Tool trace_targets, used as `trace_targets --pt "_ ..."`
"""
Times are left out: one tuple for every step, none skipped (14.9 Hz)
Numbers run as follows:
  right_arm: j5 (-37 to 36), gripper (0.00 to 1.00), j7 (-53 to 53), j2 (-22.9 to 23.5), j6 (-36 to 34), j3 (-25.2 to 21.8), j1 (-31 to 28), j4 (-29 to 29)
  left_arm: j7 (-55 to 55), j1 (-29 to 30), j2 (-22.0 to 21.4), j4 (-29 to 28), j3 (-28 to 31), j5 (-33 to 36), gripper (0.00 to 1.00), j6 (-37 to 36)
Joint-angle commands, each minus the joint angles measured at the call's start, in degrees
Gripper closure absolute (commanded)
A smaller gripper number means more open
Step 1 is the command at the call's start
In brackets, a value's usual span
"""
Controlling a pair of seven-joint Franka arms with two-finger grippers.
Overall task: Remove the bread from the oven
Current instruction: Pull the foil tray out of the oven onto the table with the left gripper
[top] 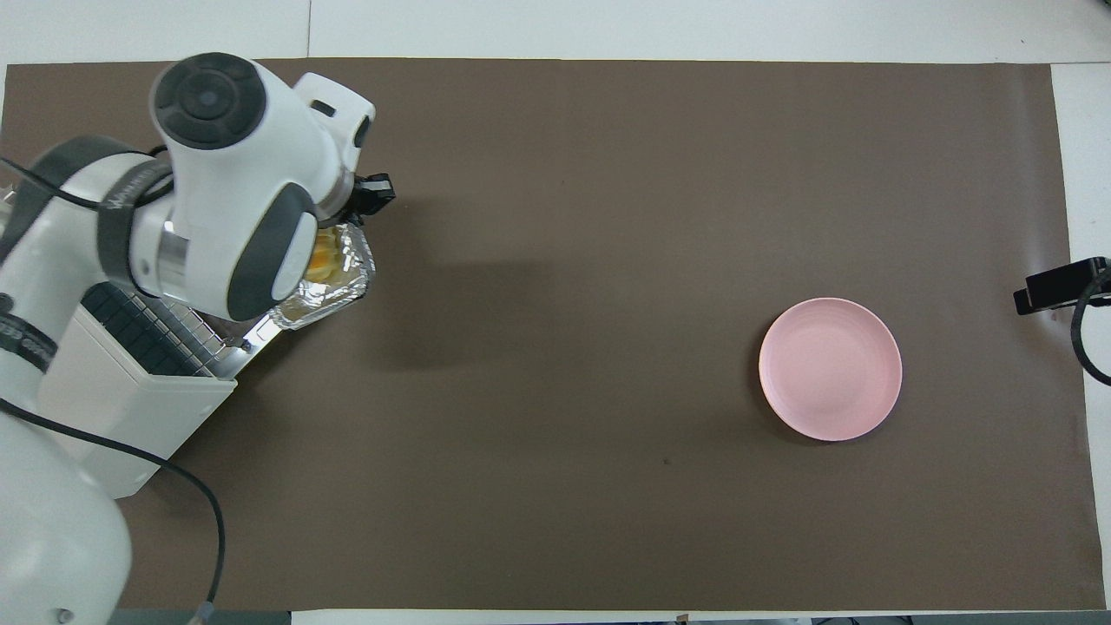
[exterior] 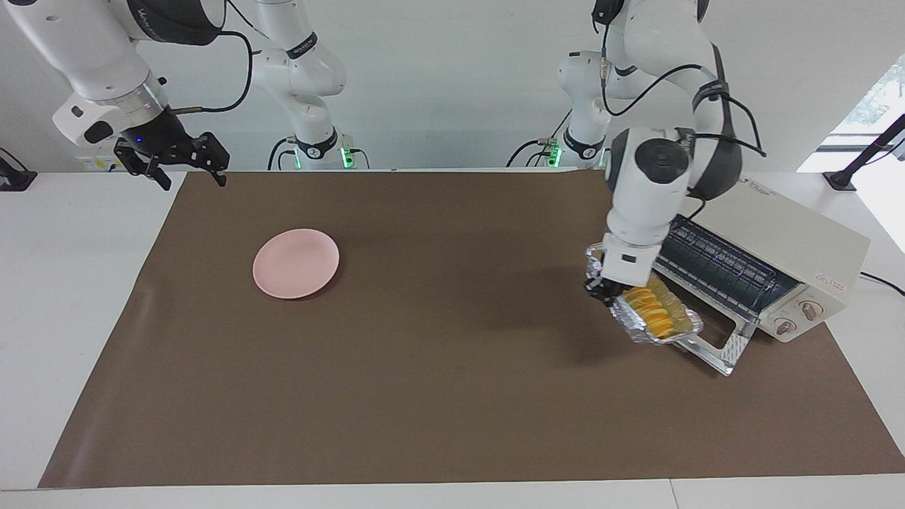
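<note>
Left arm bent steeply down from its base, wrist nearly vertical, left gripper (exterior: 601, 288) hanging in the air over the brown mat (exterior: 452, 396) just off the tip of the oven (exterior: 785, 261) door (exterior: 714, 346). Fingertips pinched tight on the rim of a crinkled foil tray (exterior: 661, 326), tray tilted and raised clear of the door, one end over the door glass, the other over bare mat. Bread (exterior: 652, 311) lying in that tray, outside the oven cavity: golden-yellow, elongated, ridged into slice-like segments, partly hidden under the wrist from overhead (top: 323, 256).

Right arm waiting, right gripper (exterior: 185, 170) held in the air over the middle of the mat's edge at the right arm's end of the table, jaws spread wide, holding nothing.

Oven at the left arm's end of the table, set at an angle, door dropped flat, dark wire rack (exterior: 721, 265) bare and exposed, two round knobs (exterior: 799, 318) at its front. Wide stretch of mat between oven and pink plate (exterior: 296, 263). Plate toward the right arm's end, well apart from the tray, nothing on it. White table (exterior: 71, 297) edge showing past the mat at both ends.
</note>
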Motion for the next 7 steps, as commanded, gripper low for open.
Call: trace_targets --pt "0.53 0.0 -1.44 -0.91 -0.3 0.63 -1.2 -0.88 0.34 -8.29 6.65 8.29 1.08 -2.88 1.0 -1.32" --pt "0.53 0.0 -1.35 -0.91 -0.3 0.54 -1.21 -0.97 0.17 -11.11 10.16 11.63 1.16 -3.85 1.0 -1.33" --pt "0.53 0.0 -1.35 -0.91 -0.3 0.54 -1.21 -0.97 0.17 -12.7 13.42 13.58 1.25 -3.95 1.0 -1.33" --pt "0.53 0.0 -1.35 -0.91 -0.3 0.54 -1.21 -0.97 0.17 -14.46 14.67 13.51 1.25 -3.6 1.0 -1.06" --pt "0.53 0.0 -1.26 -0.91 -0.3 0.54 -1.21 -0.97 0.17 -15.17 15.12 13.08 1.25 -3.34 1.0 -1.06" --pt "0.53 0.0 -1.17 -0.91 -0.3 0.54 -1.21 -0.97 0.25 -15.35 14.86 11.77 1.25 -3.25 1.0 -1.32" --pt "0.53 0.0 -1.17 -0.91 -0.3 0.54 -1.21 -0.97 0.25 -15.61 14.77 10.45 1.25 -3.25 1.0 -1.24"
